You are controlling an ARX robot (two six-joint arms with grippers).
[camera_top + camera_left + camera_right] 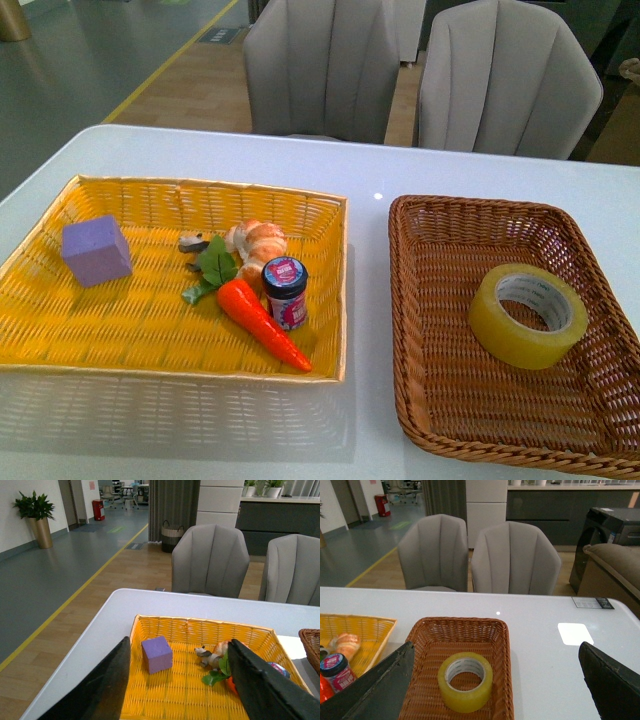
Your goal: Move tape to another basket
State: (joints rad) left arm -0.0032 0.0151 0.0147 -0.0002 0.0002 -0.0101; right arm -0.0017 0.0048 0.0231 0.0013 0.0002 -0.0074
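Observation:
The tape (515, 340), a yellowish ring with a white core, lies flat inside the dark brown wicker basket (440, 230) on the right of the table. Neither arm shows in the front view. In the right wrist view my right gripper (496, 647) stands open, back from and above the tape (465, 698) and the basket (457, 622), with its dark fingers (615, 685) wide apart and nothing between them. My left gripper (179, 645) is open, back from and above the yellow basket (175, 690), holding nothing.
The yellow basket (150, 320) on the left holds a purple cube (96, 250), a toy carrot (262, 322), a small jar (286, 292) and a shrimp-like toy (255, 240). Two grey chairs (320, 60) stand behind the white table (370, 170).

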